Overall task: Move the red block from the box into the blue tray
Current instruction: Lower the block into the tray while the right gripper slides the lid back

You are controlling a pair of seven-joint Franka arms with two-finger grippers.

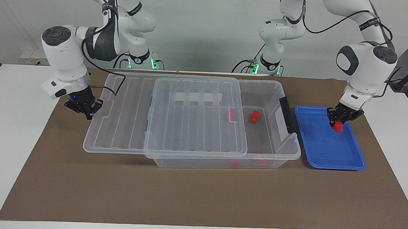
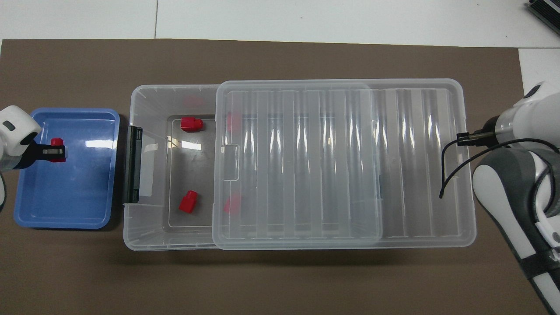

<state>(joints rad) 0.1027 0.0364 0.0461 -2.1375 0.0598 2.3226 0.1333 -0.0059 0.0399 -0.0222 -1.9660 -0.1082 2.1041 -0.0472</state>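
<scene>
Left pincer [image 1: 338,122]: we grip the small bright red plastic block [image 1: 337,127] low over the shallow blue plastic tray [image 1: 327,159].
Right pincer [image 1: 85,110]: closed, empty, at the clear ribbed lid [image 1: 175,120].
Risk: releasing near the rim, we may bounce the block out.
Clear plastic box [image 1: 278,97]: four red blocks remain.

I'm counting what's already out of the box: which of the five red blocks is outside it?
The red block gripped in the left gripper over the blue tray. The other four red blocks lie inside the box.
</scene>
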